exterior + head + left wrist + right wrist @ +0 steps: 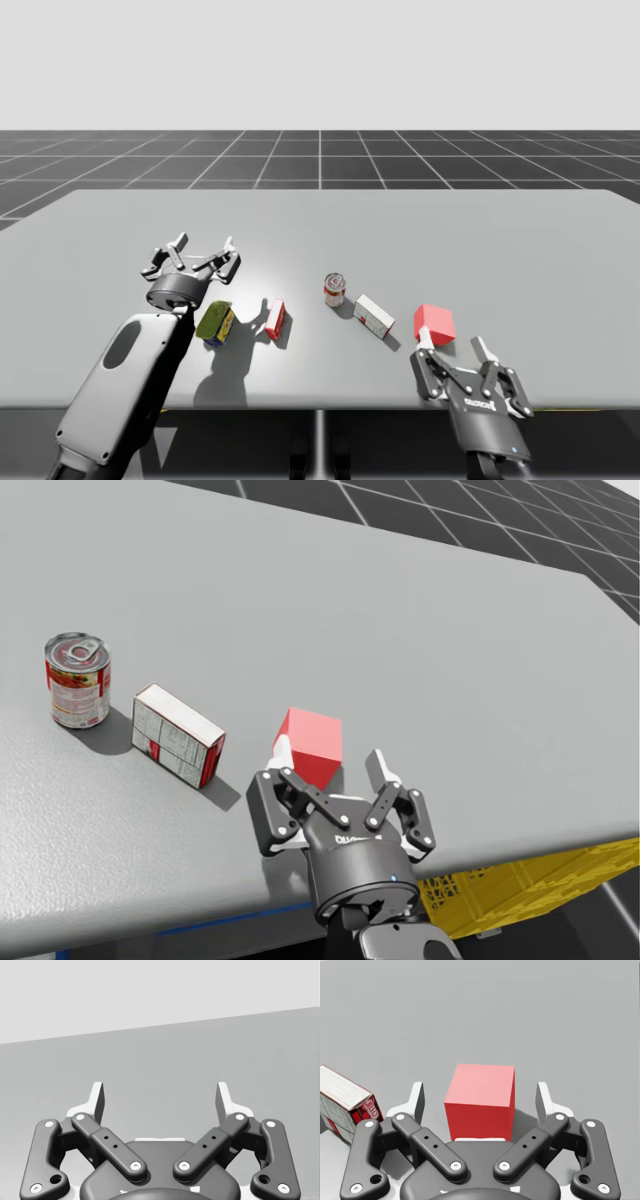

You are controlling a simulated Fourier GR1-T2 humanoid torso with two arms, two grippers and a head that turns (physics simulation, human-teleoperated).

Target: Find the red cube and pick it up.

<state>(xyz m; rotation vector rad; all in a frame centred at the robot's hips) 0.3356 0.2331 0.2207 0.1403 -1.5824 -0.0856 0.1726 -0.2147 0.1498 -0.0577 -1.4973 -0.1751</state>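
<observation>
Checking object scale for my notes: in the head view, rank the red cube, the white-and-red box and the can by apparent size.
Largest: white-and-red box.
Then red cube and can, about alike; the cube sits nearer the camera, so I won't rank them.

Grey table (500,230) stands on dark gridded floor (320,160).

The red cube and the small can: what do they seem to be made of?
Red cube: probably plastic or painted wood; its faces are plain, matte and evenly coloured, with no print. Can: likely metal under a printed label; its top is shiny grey with a pull ring.
</observation>
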